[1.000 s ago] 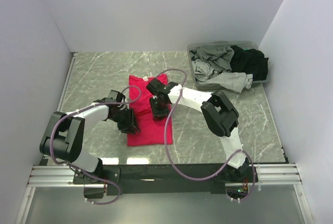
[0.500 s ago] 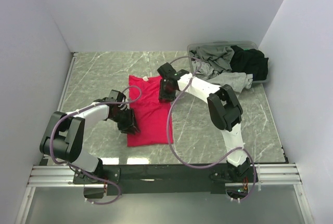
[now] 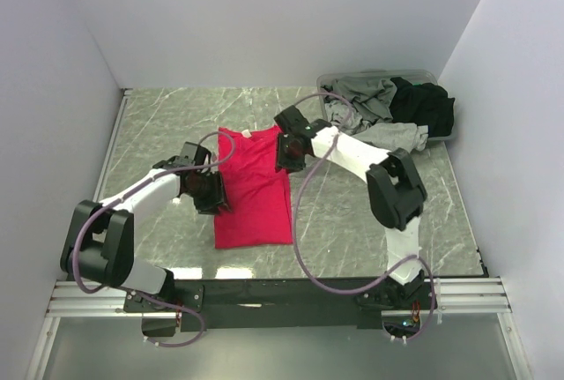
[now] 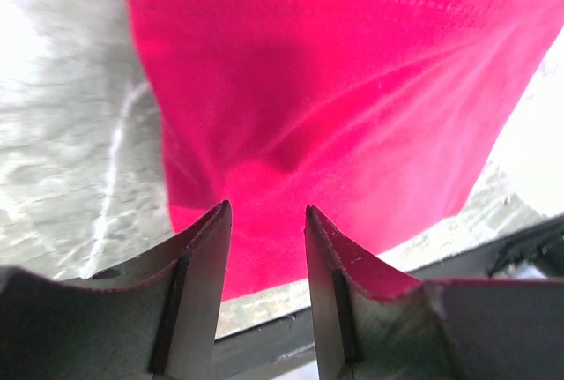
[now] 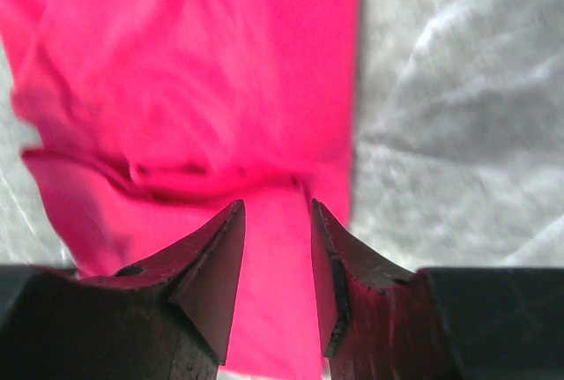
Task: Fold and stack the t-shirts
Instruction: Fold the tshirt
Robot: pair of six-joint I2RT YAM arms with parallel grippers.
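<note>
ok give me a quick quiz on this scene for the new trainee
1. Which tool is at the far end of the red t-shirt, by the collar?
2. True or false: the grey and black shirts are heaped in the tub, not spread on the table.
3. In its wrist view, the left tool is: a) parted, red cloth showing in the gap; b) shut on a grey shirt; c) over bare table only.

Key: 1 the right tool; 2 true; 3 a.
</note>
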